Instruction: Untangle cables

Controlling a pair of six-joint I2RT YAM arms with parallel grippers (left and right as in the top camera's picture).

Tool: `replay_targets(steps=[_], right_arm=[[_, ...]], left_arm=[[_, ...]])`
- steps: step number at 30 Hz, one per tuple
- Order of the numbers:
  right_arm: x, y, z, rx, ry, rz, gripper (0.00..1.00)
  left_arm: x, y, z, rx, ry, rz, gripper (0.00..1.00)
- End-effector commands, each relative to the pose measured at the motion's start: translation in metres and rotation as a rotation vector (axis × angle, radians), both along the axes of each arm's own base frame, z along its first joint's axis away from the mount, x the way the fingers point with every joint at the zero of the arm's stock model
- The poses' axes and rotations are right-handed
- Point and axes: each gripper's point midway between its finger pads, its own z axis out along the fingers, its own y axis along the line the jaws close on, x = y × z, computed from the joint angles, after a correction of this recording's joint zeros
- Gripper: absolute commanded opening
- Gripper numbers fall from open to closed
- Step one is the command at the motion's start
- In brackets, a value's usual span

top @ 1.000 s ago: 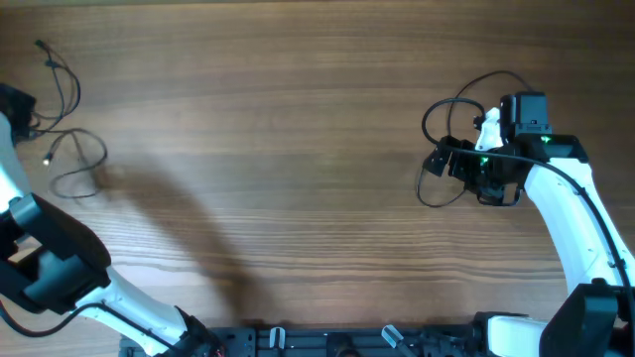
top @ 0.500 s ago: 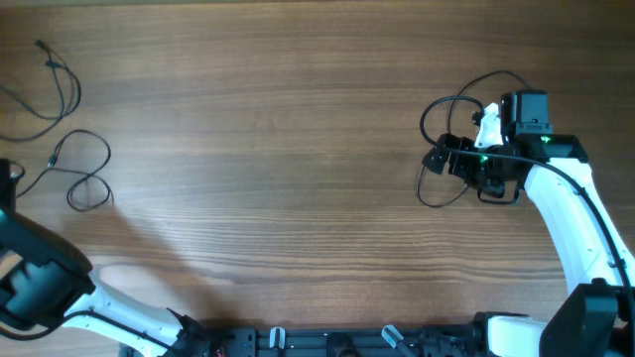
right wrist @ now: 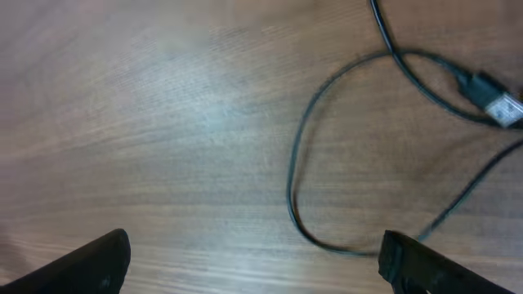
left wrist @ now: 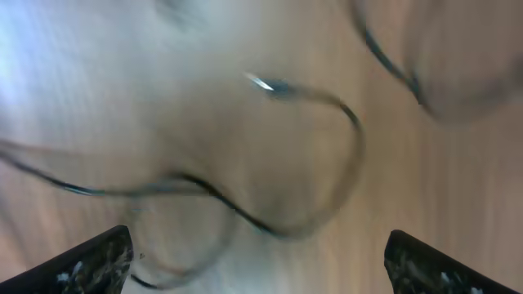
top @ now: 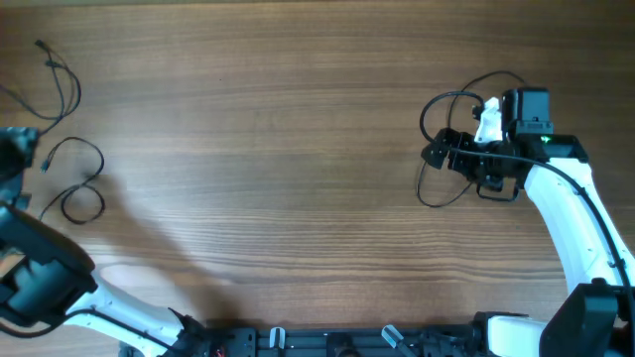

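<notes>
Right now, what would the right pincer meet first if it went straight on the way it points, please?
Probably the cable loop on the table, ahead between the open fingers of the right pincer; depth is unclear.

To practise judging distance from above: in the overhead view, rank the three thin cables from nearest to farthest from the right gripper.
1. The right cable, curling right beside the right gripper.
2. The looped cable, left edge, mid-table.
3. The corner cable, top left, only slightly farther than the loop.
</notes>
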Motion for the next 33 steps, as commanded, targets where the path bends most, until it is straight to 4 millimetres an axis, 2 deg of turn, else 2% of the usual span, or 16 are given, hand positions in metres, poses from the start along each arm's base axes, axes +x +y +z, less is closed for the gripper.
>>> replay_targets(steps=[1, 2, 7, 8, 10, 12, 15, 19, 20, 21, 22, 23, 24, 26, 29, 33], right_arm=[[0.016, -0.001, 0.006, 0.011, -0.052, -0.035, 1.0], [0.018, -0.005, 0.006, -0.01, -0.055, -0.056, 1.0], [0.008, -0.081, -0.012, -0.347, 0.041, -0.418, 1.0], [0.003, -0.089, -0.015, -0.366, 0.068, -0.494, 1.0], [-0.002, -0.09, -0.028, -0.342, 0.133, -0.592, 1.0], [-0.008, -0.091, -0.048, -0.332, 0.212, -0.677, 1.0], [-0.013, -0.096, -0.076, -0.33, 0.302, -0.803, 1.0], [-0.001, -0.092, -0.107, -0.274, 0.337, -0.865, 1.0], [0.003, -0.086, -0.113, -0.243, 0.341, -0.844, 0.94], [0.006, -0.08, -0.117, -0.216, 0.348, -0.81, 0.75], [0.008, -0.07, -0.121, -0.187, 0.353, -0.733, 0.38], [0.009, -0.062, -0.124, -0.177, 0.353, -0.661, 0.16], [0.009, -0.057, -0.126, -0.189, 0.352, -0.593, 0.05], [0.011, -0.037, -0.127, -0.221, 0.313, -0.378, 0.05], [0.029, 0.041, -0.114, -0.03, 0.168, 0.006, 0.05], [0.033, 0.143, -0.09, 0.132, 0.004, 0.282, 0.05]], left_arm=[[0.05, -0.082, 0.027, -0.057, -0.113, -0.315, 1.0], [0.057, -0.099, 0.028, -0.067, -0.109, -0.356, 1.0], [0.091, -0.212, 0.026, -0.095, -0.082, -0.624, 1.0], [0.097, -0.24, 0.026, -0.092, -0.085, -0.69, 1.0], [0.105, -0.282, 0.026, -0.062, -0.081, -0.791, 1.0], [0.109, -0.31, 0.026, 0.017, -0.061, -0.862, 1.0], [0.109, -0.335, 0.025, 0.109, -0.029, -0.927, 1.0], [0.105, -0.368, 0.025, 0.137, -0.022, -1.003, 1.0], [0.104, -0.374, 0.025, 0.138, -0.023, -1.016, 1.0], [0.104, -0.377, 0.025, 0.138, -0.024, -1.022, 1.0], [0.104, -0.378, 0.025, 0.138, -0.024, -1.025, 1.0], [0.104, -0.378, 0.025, 0.139, -0.024, -1.025, 1.0], [0.104, -0.376, 0.025, 0.149, -0.021, -1.02, 1.0], [0.106, -0.365, 0.025, 0.178, -0.008, -0.996, 1.0], [0.109, -0.34, 0.025, 0.173, -0.005, -0.927, 1.0], [0.108, -0.299, 0.034, 0.171, -0.007, -0.823, 1.0]])
